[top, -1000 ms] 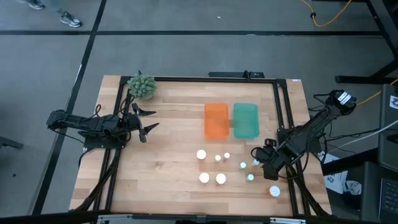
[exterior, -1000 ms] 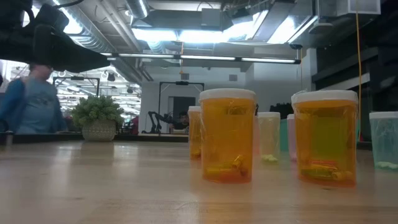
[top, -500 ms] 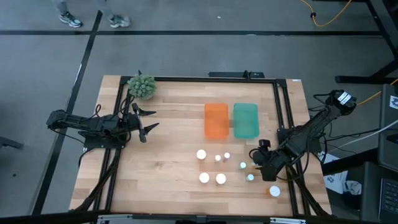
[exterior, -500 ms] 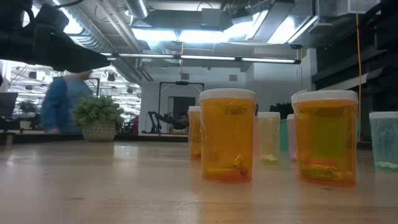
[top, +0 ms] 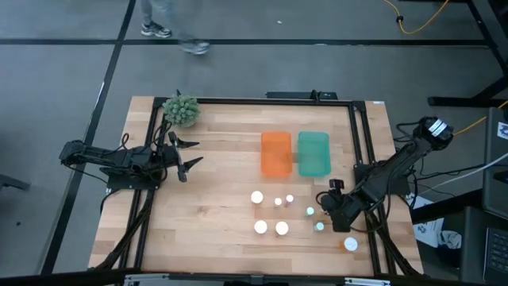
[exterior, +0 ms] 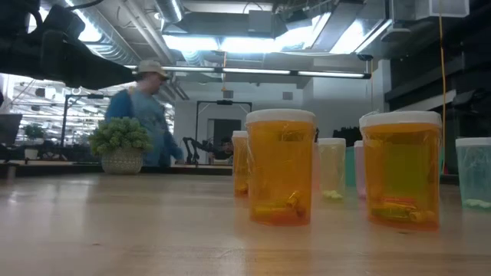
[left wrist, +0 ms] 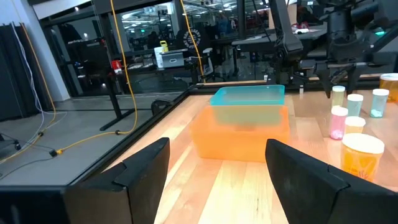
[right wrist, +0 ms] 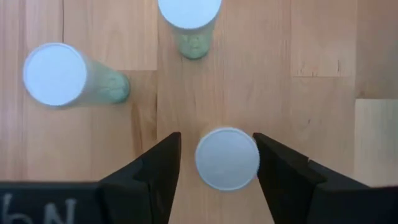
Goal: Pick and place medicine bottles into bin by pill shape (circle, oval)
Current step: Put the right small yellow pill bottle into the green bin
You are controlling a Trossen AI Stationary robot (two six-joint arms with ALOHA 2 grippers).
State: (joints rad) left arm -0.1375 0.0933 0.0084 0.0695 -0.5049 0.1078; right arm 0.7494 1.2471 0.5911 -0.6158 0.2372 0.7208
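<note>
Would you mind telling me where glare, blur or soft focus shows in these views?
Low view: ceiling lights glare white; the walking person is motion-blurred; the nearest orange bottle is sharp. High view: even light, the passing legs smeared. Right wrist view: right gripper fingers look soft, the cap between them crisp.

Two bins sit side by side behind the scattered medicine bottles.

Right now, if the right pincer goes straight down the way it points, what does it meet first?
Probably the white-capped bottle directly below: the right pincer is open with one finger on each side of its cap, though the remaining depth is unclear.
</note>
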